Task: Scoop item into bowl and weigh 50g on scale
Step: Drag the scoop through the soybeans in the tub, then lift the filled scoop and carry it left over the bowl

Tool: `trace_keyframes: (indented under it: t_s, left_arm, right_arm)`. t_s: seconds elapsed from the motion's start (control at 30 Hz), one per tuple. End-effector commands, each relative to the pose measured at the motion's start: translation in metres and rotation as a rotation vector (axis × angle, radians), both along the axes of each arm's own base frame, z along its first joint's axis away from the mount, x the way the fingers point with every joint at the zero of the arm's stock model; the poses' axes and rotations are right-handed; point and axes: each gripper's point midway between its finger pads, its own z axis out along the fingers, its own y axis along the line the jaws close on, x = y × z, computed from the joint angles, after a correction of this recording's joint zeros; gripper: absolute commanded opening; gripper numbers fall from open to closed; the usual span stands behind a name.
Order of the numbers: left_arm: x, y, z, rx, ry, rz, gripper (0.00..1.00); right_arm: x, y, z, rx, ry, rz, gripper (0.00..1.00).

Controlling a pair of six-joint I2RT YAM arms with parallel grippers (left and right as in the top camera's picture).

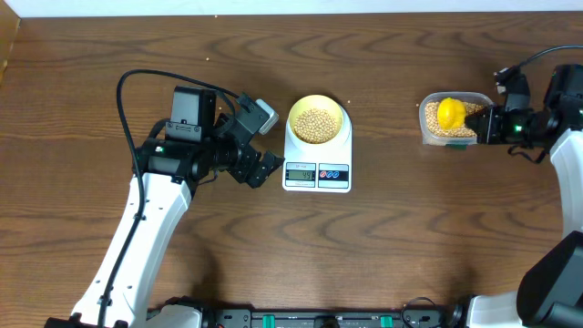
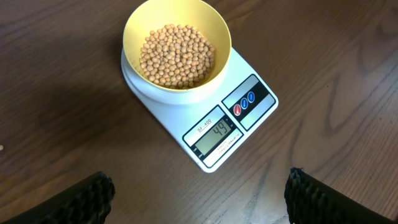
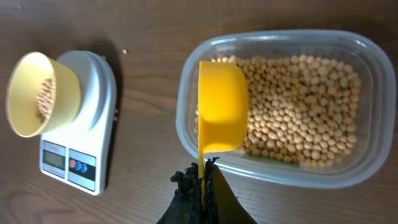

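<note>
While the scale (image 2: 239, 124), frame centre, reads 49 under the bowl (image 2: 134, 28) of beans (image 2: 177, 56), right fingers (image 3: 186, 199) pinch the scoop (image 3: 221, 115) over the container (image 3: 280, 173), left fingers (image 2: 87, 199) spread empty: a full scoop would likely overshoot 50.

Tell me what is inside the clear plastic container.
Tan beans and a yellow scoop, its handle held by the right end effector. The scoop hides whatever lies beneath it.

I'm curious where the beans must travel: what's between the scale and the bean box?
Only bare table between scale and box, seen in the overhead view.
</note>
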Motion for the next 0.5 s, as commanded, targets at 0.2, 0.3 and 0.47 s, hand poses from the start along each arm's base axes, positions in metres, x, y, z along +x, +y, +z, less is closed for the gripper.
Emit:
trace_keyframes:
  t_s: [0.2, 0.3, 0.47]
  left_arm:
    - [0.0, -0.001, 0.008, -0.007, -0.027, -0.017, 0.9]
    - [0.0, -0.001, 0.008, -0.008, -0.027, -0.017, 0.9]
    - [0.0, -0.001, 0.008, -0.007, -0.027, -0.017, 0.9]
  right_arm:
    - [0.013, 0.027, 0.031, 0.171, -0.159, 0.117, 0.01]
    - [0.018, 0.033, 0.036, 0.174, -0.193, 0.142, 0.01]
    - [0.028, 0.058, 0.044, 0.154, -0.259, 0.219, 0.01]
